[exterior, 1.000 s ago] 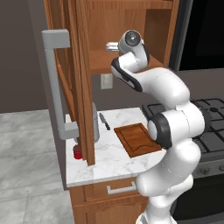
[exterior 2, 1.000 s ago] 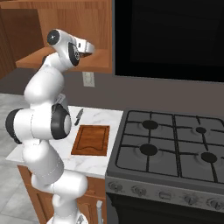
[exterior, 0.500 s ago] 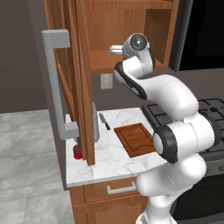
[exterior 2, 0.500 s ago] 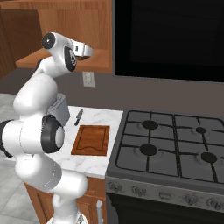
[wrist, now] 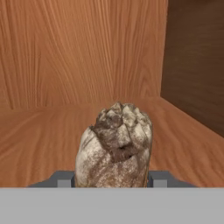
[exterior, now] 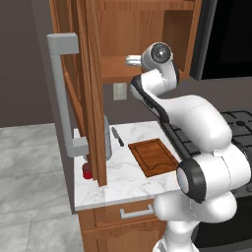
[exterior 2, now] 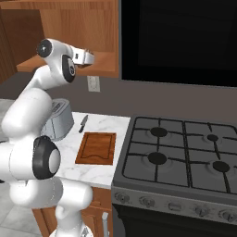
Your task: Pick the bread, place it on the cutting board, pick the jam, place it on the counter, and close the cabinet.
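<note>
1. At the left of the left base view, the cabinet [exterior: 81, 98] door hangs wide open with its grey bar handle [exterior: 63, 93] toward the camera. The jam [exterior: 87, 171] sits low beside it, at the left edge of the marble surface [exterior: 118, 179]; judging by that, only the bread step is under way.
2. Centre of that view: the cutting board [exterior: 153, 156] lies bare on the surface, a knife [exterior: 117, 136] just above and left of it, the toaster [exterior 2: 58, 119] at the left of the right base view.
3. Over the last second the arm has swung its elbow out and downward in both base views, while the jaws [exterior: 132, 60] draw back from the cabinet shelf [exterior 2: 99, 62], in the upper centre of the left base view.
4. In the hand view the bread [wrist: 114, 146] fills the lower centre, pinched between the two fingertips [wrist: 159, 179]; the jaws are closed on it, over the shelf.
5. The grip looks settled, so the bread is already being drawn out, to be carried down to the board.
</note>
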